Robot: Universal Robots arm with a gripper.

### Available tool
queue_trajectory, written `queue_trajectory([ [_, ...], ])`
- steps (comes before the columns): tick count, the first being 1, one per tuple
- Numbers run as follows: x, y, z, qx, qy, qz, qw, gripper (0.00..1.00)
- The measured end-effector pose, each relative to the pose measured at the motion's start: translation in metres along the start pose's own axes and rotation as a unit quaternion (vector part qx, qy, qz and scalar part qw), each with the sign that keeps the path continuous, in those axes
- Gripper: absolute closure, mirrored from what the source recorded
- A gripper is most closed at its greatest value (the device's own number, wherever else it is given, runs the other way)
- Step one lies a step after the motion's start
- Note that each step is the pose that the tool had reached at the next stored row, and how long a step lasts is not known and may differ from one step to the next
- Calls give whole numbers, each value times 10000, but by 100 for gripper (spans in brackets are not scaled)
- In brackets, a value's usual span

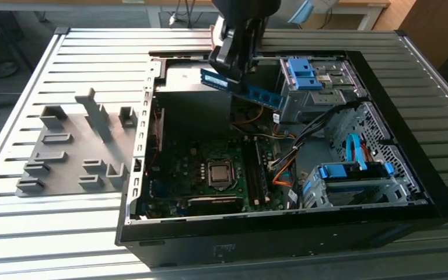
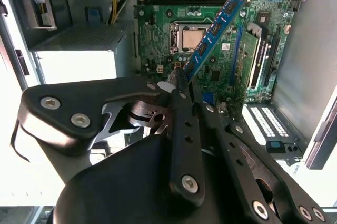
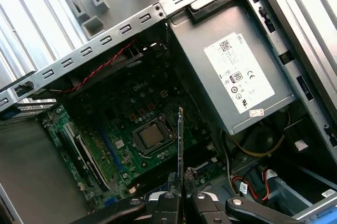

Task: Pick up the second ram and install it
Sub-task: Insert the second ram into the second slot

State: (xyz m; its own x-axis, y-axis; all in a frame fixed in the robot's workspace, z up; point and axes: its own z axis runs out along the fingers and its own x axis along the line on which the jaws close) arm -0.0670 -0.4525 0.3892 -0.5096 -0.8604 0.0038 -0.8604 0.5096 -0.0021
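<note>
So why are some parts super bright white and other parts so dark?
In the second wrist view, light washes out the power supply side to plain white. In the first wrist view, the table slats glare. In the exterior view, the case shades its motherboard.

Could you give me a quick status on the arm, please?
Gripper shut on slim blue-green RAM strip. Strip held above open black computer case, over green motherboard. Not seated.

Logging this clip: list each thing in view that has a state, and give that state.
Pincer: shut on the second ram, above the open case.
Second ram: held in the air, tilted, not yet in a slot.
Computer case: lying on its side, side panel off, motherboard exposed.
Processor socket: uncovered, no cooler on it.
Gray slotted rack: on the table beside the case.
</note>
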Motion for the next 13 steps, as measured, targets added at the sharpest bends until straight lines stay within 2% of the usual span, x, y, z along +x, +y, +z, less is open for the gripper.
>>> queue_trajectory([
  [4, 0, -1, 22, -1, 1, 326, 9995, 86],
  [7, 0, 0, 39, -2, 2, 595, 9982, 86],
  [10, 0, 0, 58, -3, 3, 873, 9962, 86],
  [13, 0, 0, 72, -4, 3, 1142, 9935, 86],
])
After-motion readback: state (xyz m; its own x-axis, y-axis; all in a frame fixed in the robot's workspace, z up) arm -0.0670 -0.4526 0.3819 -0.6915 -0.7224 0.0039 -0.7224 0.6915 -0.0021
